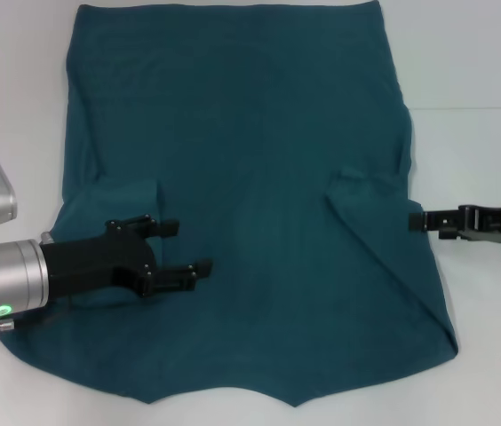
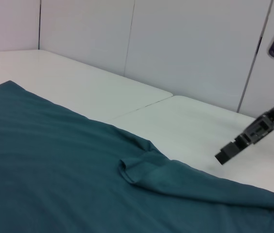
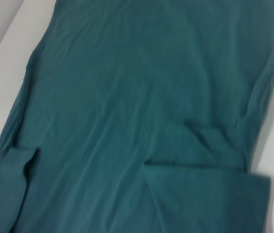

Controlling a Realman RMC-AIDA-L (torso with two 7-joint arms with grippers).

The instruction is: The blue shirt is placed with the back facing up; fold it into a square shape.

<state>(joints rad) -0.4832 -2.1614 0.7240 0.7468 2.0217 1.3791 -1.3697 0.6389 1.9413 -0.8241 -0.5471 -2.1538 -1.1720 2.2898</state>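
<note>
Nearest, my left end effector (image 1: 179, 248), fingers apart, hovers over the blue shirt (image 1: 250, 160); right end effector (image 1: 417, 219), state unclear, waits beside it. Pinch both folded edges evenly.

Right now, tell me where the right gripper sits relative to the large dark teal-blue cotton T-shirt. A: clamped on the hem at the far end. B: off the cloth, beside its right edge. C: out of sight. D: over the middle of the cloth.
B: in the head view the right gripper sits over the white table just off the dark teal-blue T-shirt's right edge, near the folded-in sleeve.
</note>
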